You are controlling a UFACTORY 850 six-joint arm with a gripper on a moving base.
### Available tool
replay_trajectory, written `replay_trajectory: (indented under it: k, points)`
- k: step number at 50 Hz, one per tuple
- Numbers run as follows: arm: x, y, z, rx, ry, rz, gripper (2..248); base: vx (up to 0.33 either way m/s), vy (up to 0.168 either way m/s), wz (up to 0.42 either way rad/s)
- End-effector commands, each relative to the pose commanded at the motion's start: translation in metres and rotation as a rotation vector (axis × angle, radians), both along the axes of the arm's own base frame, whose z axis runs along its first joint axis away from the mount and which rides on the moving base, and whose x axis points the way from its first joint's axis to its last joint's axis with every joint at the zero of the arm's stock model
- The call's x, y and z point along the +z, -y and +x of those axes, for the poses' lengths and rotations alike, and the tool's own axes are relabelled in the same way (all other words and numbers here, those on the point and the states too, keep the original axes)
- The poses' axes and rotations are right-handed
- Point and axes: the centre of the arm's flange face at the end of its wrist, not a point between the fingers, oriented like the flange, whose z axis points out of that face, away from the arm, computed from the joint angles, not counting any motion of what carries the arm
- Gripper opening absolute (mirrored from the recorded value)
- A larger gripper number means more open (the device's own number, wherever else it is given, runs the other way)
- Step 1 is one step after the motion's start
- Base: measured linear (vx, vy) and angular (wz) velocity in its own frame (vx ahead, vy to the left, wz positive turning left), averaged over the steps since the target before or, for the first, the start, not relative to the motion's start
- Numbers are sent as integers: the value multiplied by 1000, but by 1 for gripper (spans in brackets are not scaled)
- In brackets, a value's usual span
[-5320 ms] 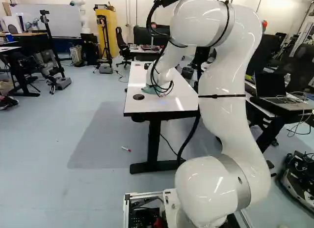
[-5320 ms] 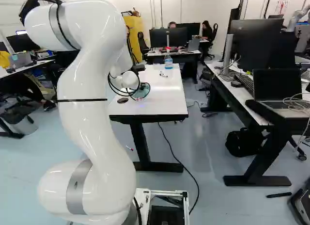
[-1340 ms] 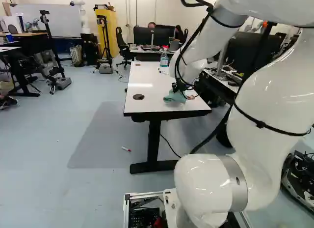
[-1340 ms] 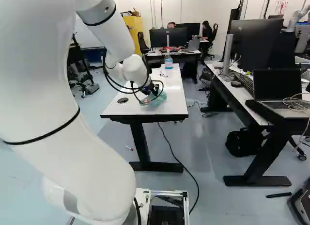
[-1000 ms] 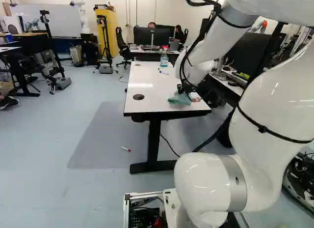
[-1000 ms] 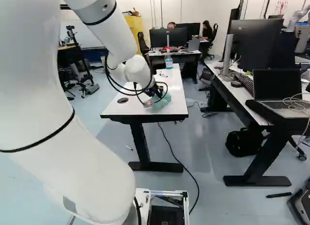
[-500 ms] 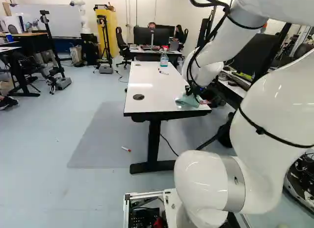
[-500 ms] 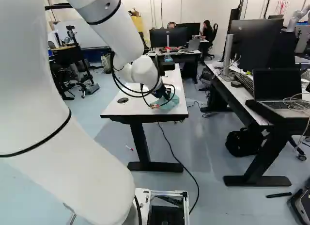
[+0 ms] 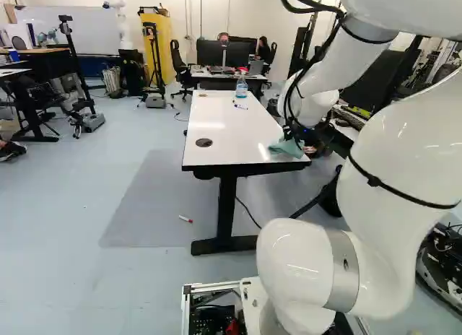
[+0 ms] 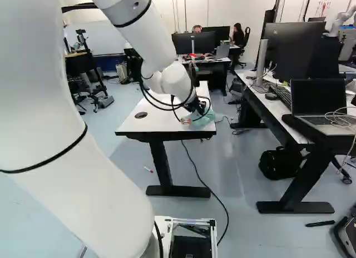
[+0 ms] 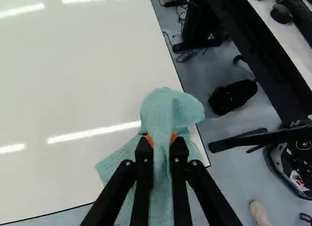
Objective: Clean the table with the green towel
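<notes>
In the right base view my gripper (image 10: 196, 107) is low over the near right corner of the white table (image 10: 150, 123). The green towel (image 10: 207, 118) lies bunched beneath it, and shows in the left base view as a towel (image 9: 287, 149) by the same corner. Seen from the wrist, the gripper (image 11: 162, 141) is shut on a fold of the towel (image 11: 165, 106), one orange pad on each side. Cloth spreads over the corner, and part of it reaches past the table's side edge. The towel hides the surface under it.
A spray bottle (image 9: 241, 86) and a marker (image 9: 240, 106) are at the table's far end, a round dark disc (image 9: 203, 142) nearer its left edge. Another desk with a laptop (image 10: 319, 105) stands to the right. A red-and-white marker (image 9: 185, 219) lies on the floor.
The arm has swung right along the table's near end, dragging the gripped towel from the left part to the right corner. The base has not moved.
</notes>
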Motion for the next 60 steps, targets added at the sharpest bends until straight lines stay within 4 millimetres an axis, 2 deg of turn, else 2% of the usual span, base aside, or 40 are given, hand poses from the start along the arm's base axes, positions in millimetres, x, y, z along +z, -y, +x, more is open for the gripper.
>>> replay_trajectory:
  k: [12, 60]
  points:
    - [0, 11, 17, -9, 2, -1, 44, 0, 0, 0]
    - [0, 11, 17, -9, 2, -1, 44, 0, 0, 0]
